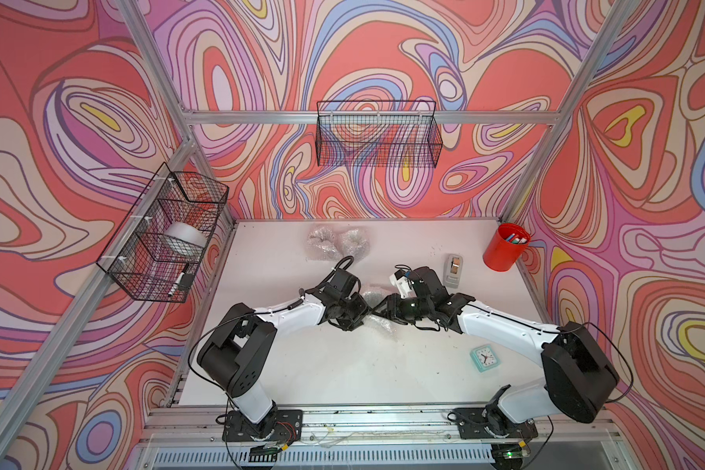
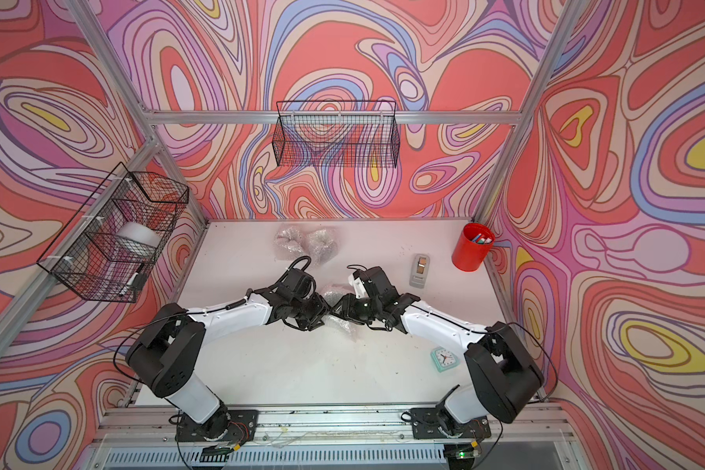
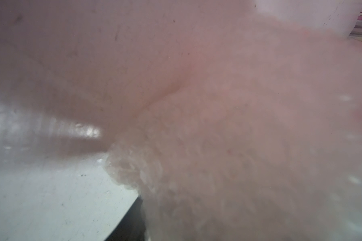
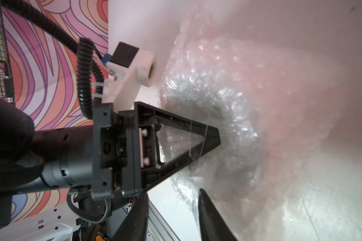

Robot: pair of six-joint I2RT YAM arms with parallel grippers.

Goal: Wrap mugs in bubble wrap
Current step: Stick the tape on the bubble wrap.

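Note:
A crumpled bundle of bubble wrap lies at mid-table between both arms. A reddish tint shows through it; the mug itself is hidden. My left gripper has its fingers buried in the bundle, and the right wrist view shows its tip pushed into a dark hollow of the wrap. Blurred wrap fills the left wrist view. My right gripper stands open beside the bundle, table and the edge of the wrap between its fingers. Two wrapped bundles sit at the back.
At the back right stands a red pen cup, with a tape dispenser to its left. A mint clock lies near the right arm. Wire baskets hang on the back wall and the left wall.

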